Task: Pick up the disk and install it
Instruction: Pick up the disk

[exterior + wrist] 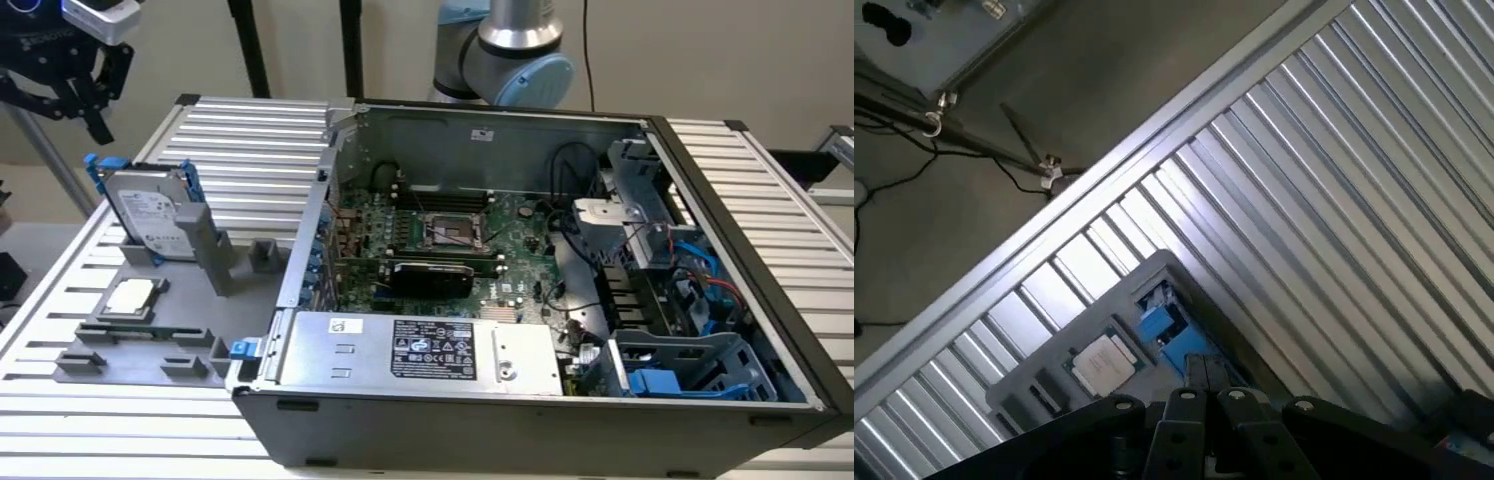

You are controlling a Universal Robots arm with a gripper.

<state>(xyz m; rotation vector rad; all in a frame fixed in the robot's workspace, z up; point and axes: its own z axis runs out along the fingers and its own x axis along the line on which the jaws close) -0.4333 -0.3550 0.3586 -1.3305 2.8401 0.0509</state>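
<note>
pincer (64,105) (1206,372) hangs high, well to the exterior view's left of the open computer case (534,280). it is closed narrow and holds nothing. the disk (144,205) (1162,325) stands upright in a grey holder (147,348) on the surface (254,130), left of the case and apart from the pincer. processor chip (130,297) (1104,362) lies flat in the same holder.

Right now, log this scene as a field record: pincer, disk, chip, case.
pincer: raised above the grey fixture, not touching the disk
disk: upright in the fixture's slot, outside the computer case
processor chip: flat on the fixture, beside the disk
computer case: open, motherboard exposed
drive cage: blue, inside the case, exterior view's lower right
</note>
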